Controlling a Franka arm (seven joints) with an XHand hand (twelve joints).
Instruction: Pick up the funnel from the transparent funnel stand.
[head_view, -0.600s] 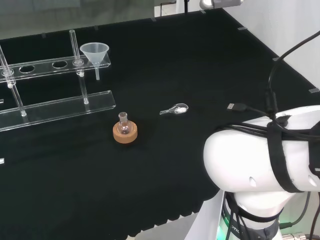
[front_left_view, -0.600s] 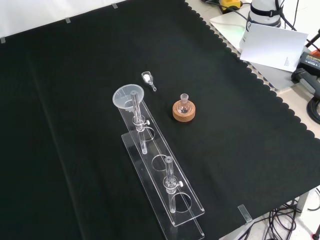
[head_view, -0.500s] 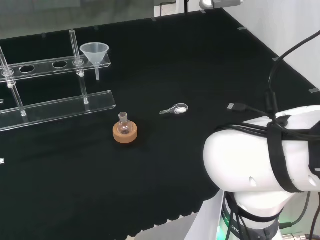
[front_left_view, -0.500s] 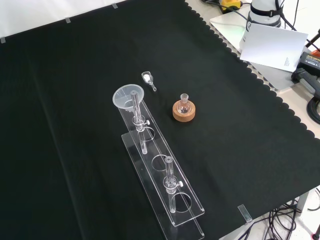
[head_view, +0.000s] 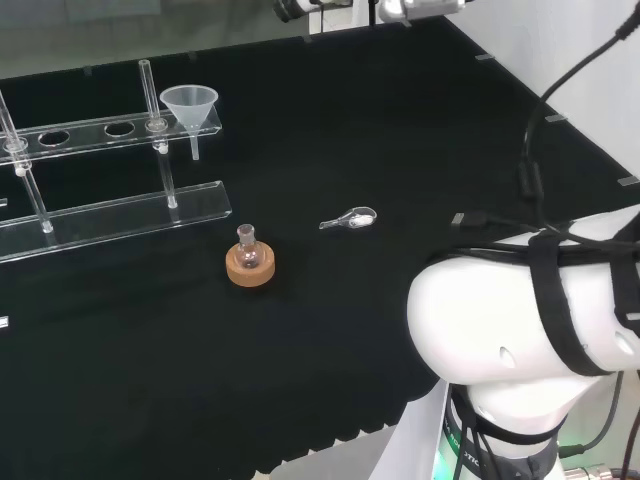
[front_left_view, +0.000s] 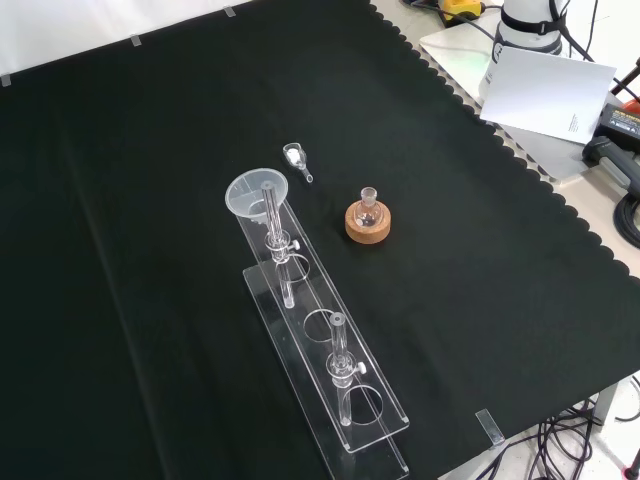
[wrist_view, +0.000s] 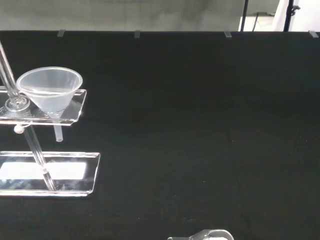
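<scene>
Funnel waits untouched in its clear stand as the pick-up has yet to begin.

The funnel (head_view: 190, 107) sits upright in the end hole of the clear stand (head_view: 110, 215), its spout hanging below the upper shelf; in the front view it stands at about 10 o'clock from the small flask on its cork ring (front_left_view: 366, 222), with a small clear scoop (front_left_view: 295, 158) lying at about 2 o'clock from the funnel. Nothing has been lifted, so the approach, the grasp and the lift all appear to remain. The wrist camera looks across bare tabletop (wrist_view: 200, 125) toward the funnel, which suggests it lies well apart from the fingers; whether they are released or clenched cannot be told.
</scene>
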